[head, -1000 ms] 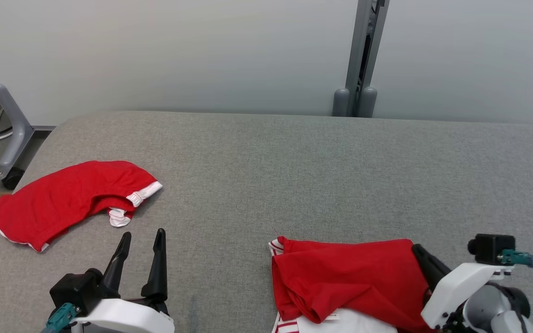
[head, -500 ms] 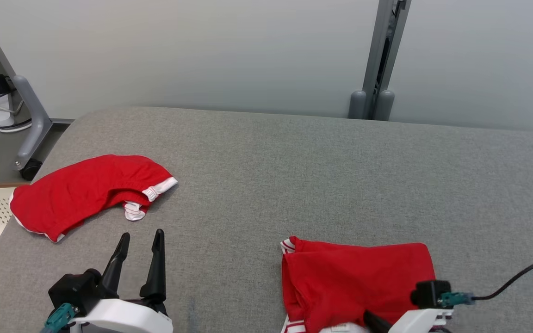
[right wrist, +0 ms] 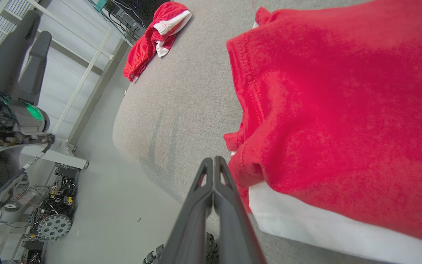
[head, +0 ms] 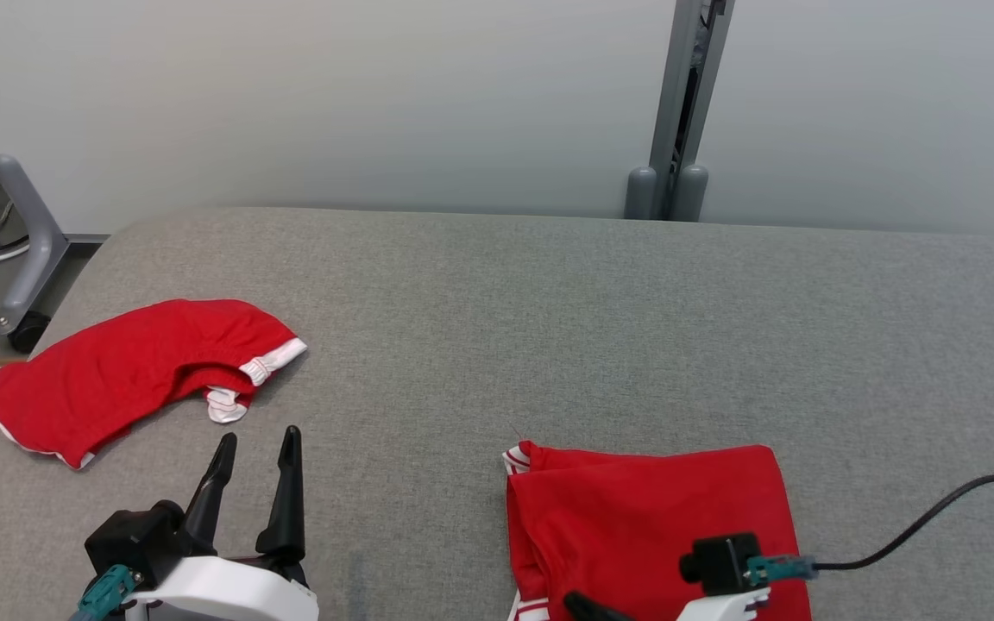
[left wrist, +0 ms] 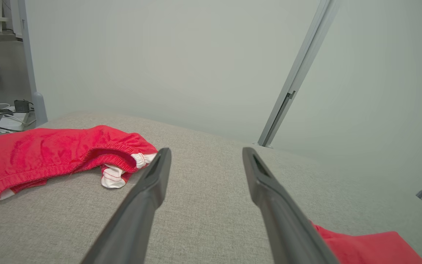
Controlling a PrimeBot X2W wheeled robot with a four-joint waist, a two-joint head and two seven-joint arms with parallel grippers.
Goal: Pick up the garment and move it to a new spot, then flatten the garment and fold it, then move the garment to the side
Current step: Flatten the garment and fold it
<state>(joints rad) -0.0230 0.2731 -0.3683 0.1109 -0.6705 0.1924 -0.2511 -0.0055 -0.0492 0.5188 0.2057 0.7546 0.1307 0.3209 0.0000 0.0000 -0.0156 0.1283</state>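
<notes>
While left tool (head: 260, 434) gapes empty, right tool (right wrist: 214, 159) clenched beside garment (right wrist: 324, 110), wrist view showing white underlayer (right wrist: 306, 220)

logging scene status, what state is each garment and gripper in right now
left gripper: open, empty
right gripper: shut, tips beside the folded garment's edge
right red garment: folded, lying flat
left red garment: bunched, not folded
</notes>
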